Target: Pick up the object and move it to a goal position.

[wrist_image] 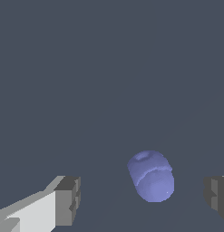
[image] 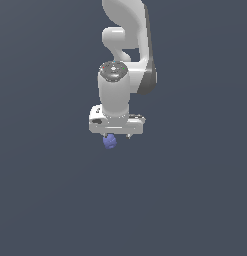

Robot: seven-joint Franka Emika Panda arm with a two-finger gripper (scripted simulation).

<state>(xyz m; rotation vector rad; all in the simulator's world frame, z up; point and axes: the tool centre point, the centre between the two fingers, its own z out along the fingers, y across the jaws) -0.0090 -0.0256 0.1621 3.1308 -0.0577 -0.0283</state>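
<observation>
Arm is down over the object (image: pixel 109 142), and this looks like the approach-to-grasp step, nothing picked up yet. In the wrist view the 2 fingers (wrist_image: pixel 68 199) stand wide apart, one at each edge of the frame, holding nothing. The blob (wrist_image: pixel 151 176) lies on the surface between them, off-centre, nearer one finger than the other, with a clear gap on both sides. From the exterior view the gripper (image: pixel 116 135) hangs right above the blob; whether the tips already reach its level, I cannot tell. My read of what comes next: centre the fingers on it, lower if needed, then close evenly, because a small, lumpy, rounded thing could squirt out sideways.
</observation>
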